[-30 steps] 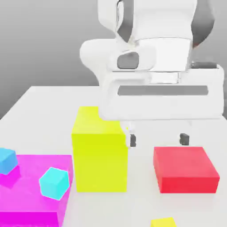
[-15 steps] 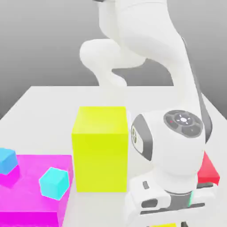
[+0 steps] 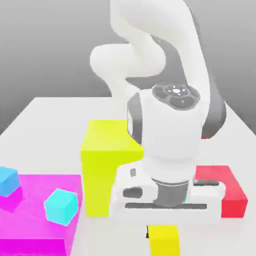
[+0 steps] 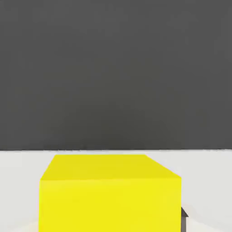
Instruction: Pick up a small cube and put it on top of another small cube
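The small cube (image 3: 165, 241), plain bright yellow, hangs directly under my hand at the front of the exterior view. My gripper (image 3: 164, 233) is shut on it, and one dark finger (image 3: 148, 232) shows against its side. In the hand view the same small cube (image 4: 111, 195) looms very close, with a dark fingertip (image 4: 183, 213) at its edge. A cyan small cube (image 3: 61, 206) lies tilted on the magenta block (image 3: 30, 225). A blue small cube (image 3: 7, 181) sits further toward the exterior view's left.
A tall large yellow block (image 3: 107, 165) stands just beside my hand, toward the exterior view's left. A flat red block (image 3: 232, 192) lies behind the hand, toward the exterior view's right. The white table (image 3: 50, 120) stretches to the back.
The hand came down over the small yellow cube and its fingers closed on it. Since half a second ago the hand has risen and shifted to the exterior view's left with the cube.
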Action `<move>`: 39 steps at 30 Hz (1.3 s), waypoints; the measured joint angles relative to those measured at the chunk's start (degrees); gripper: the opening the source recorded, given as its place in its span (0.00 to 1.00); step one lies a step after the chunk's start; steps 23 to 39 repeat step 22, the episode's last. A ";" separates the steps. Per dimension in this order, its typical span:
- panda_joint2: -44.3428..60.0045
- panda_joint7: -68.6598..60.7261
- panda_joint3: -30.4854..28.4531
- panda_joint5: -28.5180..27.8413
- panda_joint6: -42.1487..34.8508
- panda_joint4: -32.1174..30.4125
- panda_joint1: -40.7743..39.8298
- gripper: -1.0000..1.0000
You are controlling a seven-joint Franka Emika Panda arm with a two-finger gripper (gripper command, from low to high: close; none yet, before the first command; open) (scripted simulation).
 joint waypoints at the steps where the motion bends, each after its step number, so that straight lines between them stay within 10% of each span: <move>1: -2.06 1.00 -1.21 0.36 -1.17 -0.88 -1.08 0.00; 11: -9.89 7.60 -6.40 3.10 -0.85 -8.87 -11.85 0.00; 12: -8.94 7.54 -6.33 3.24 0.46 -9.23 -11.91 1.00; 39: -13.75 8.24 -6.28 2.32 -5.92 -7.68 -11.97 1.00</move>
